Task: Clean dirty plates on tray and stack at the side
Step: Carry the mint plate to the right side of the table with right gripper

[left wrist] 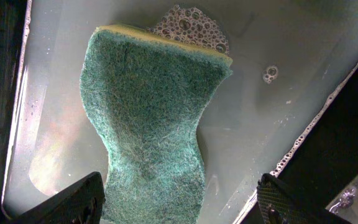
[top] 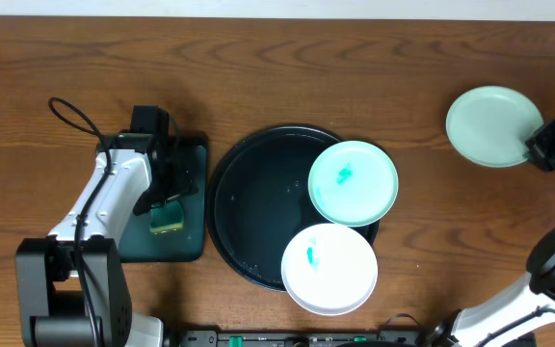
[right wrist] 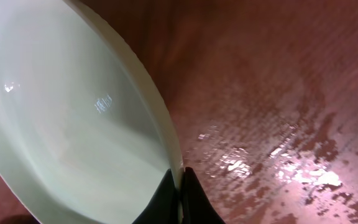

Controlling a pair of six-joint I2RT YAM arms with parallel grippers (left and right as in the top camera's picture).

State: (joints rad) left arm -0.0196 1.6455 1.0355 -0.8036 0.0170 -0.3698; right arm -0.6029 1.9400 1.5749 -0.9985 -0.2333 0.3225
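Observation:
The black round tray (top: 231,207) sits mid-table. A mint-aqua plate (top: 353,182) with a teal smear lies on its right side, and a white plate (top: 329,268), also smeared, overlaps its front rim. A third pale mint plate (top: 492,125) with no smear showing is out at the far right over bare wood. My right gripper (top: 540,145) is shut on its rim. In the right wrist view the fingers (right wrist: 180,186) pinch that plate's edge (right wrist: 73,124). My left gripper (left wrist: 180,186) hangs open above a green sponge (left wrist: 148,118), one finger on each side and not touching it.
The sponge (top: 169,216) lies in a small dark-green rectangular tray (top: 189,241) left of the round tray, in wet water with foam bubbles (left wrist: 188,25). The wood under the held plate shows wet patches (right wrist: 278,162). Bare tabletop runs along the back.

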